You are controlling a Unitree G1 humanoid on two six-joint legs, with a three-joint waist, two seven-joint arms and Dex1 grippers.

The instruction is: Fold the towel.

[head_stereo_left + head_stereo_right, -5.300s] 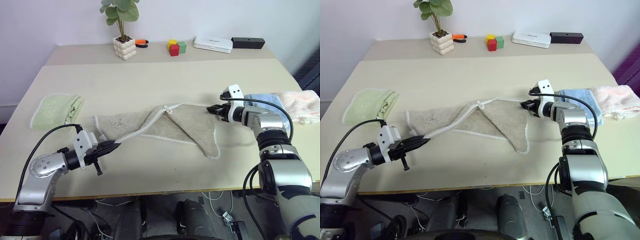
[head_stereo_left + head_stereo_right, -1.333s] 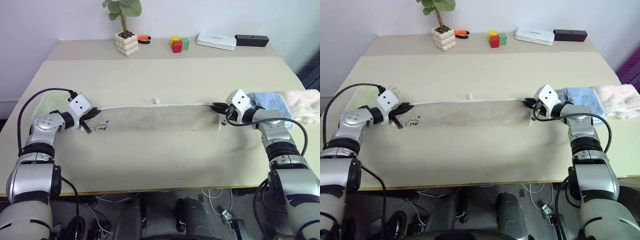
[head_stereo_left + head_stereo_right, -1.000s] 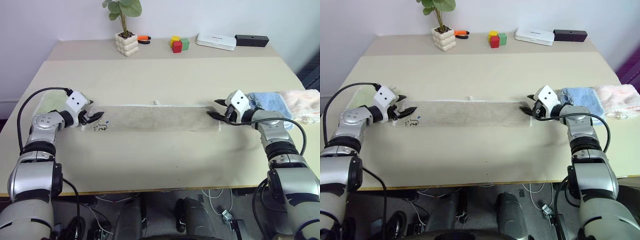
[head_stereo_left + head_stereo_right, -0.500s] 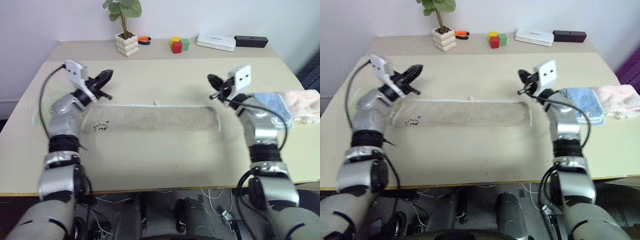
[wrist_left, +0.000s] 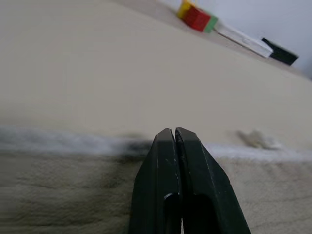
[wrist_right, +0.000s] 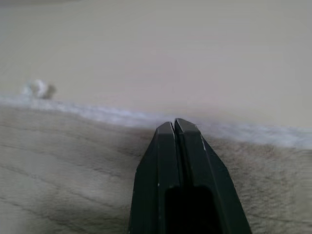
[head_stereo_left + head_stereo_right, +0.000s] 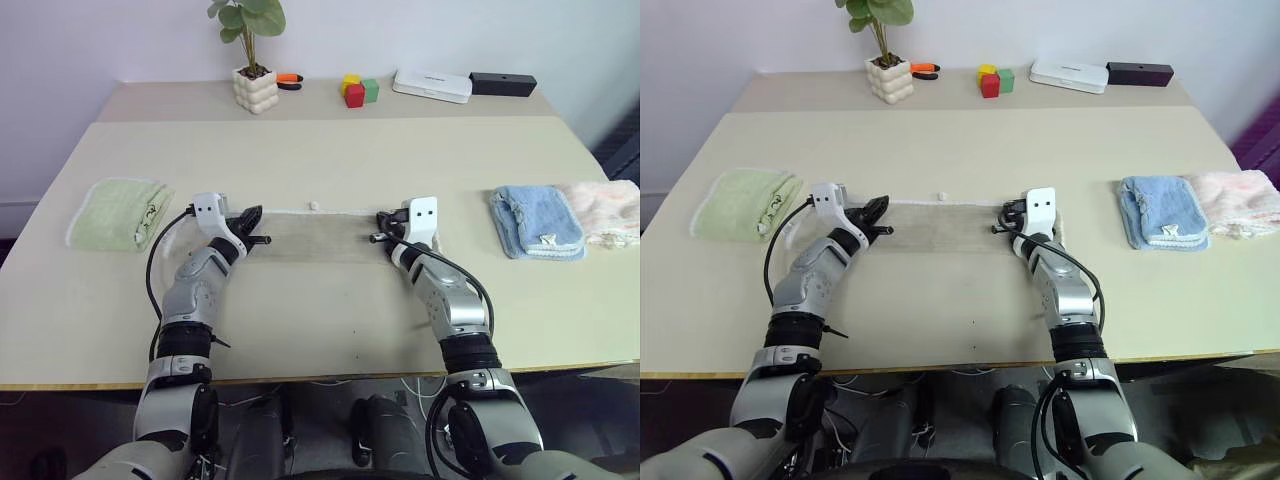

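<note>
Towel (image 7: 315, 235) lies as a long folded strip beneath and between both sets of jaws; left gripper (image 7: 256, 226) and right gripper (image 7: 378, 227) are each pressed closed, gripping nothing.

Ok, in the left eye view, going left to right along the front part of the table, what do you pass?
Green folded towel → left hand → beige towel → right hand → blue folded towel → pink cloth.
</note>
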